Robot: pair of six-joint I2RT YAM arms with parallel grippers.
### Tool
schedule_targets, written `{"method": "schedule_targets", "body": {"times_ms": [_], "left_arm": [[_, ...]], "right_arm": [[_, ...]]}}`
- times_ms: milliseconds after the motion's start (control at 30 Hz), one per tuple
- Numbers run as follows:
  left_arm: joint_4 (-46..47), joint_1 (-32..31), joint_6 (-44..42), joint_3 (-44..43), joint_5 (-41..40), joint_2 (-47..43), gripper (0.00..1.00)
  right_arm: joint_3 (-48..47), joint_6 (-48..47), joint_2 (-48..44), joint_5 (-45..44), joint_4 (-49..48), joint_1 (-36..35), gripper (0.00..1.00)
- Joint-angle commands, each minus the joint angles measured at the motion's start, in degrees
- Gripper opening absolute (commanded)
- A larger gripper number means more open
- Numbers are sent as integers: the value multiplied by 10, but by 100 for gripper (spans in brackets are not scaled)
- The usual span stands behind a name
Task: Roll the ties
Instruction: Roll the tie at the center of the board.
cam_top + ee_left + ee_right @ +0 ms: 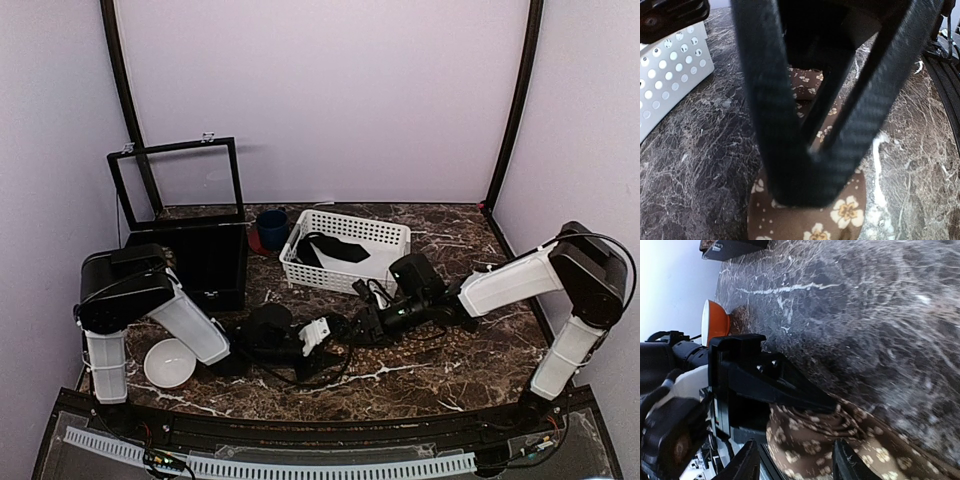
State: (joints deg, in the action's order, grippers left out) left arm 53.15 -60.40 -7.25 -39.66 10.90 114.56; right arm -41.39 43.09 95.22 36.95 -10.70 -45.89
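Observation:
A brown tie (805,225) with a tan flower print lies on the marble table, partly wound into a coil (815,440). My left gripper (807,192) comes down on the coil with its fingers drawn together in a V, shut on the cloth. The right wrist view shows one left finger (790,390) lying across the top of the coil. My right gripper (797,462) is open, its two fingertips standing either side of the coil and apart from it. In the top view both grippers, left (335,335) and right (362,325), meet at the table's middle and hide part of the tie.
A white perforated basket (350,222) with dark cloth inside stands behind the grippers, and its corner (670,65) is at the left wrist's left. A blue cup (271,228), a black box with a raised lid (200,260) and a white bowl (168,362) stand at the left.

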Motion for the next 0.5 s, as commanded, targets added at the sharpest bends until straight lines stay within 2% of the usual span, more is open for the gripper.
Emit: {"method": "schedule_targets", "body": {"times_ms": [0,67,100,133,200,233,333,467], "left_arm": [[-177,2,-28,2,-35,9,28],[-178,1,-29,1,-34,8,29],[-179,2,-29,1,-34,7,29],[-178,1,-29,2,-34,6,29],[-169,2,-28,6,-32,1,33],[-163,2,-27,10,-31,-2,38],[-130,6,-22,21,-14,-8,56],[-42,7,-11,43,11,-5,68]], "right_arm": [[-36,-8,42,-9,34,-23,47],[-44,-16,55,-17,46,-25,37],[-46,-20,59,-21,53,-25,23],[-47,-24,62,-25,59,-25,15],[-42,-29,62,-30,65,-23,4],[-37,-31,63,-30,63,-20,0],[-8,-26,64,-16,26,-11,0],[35,-13,71,11,-47,10,0]]}}
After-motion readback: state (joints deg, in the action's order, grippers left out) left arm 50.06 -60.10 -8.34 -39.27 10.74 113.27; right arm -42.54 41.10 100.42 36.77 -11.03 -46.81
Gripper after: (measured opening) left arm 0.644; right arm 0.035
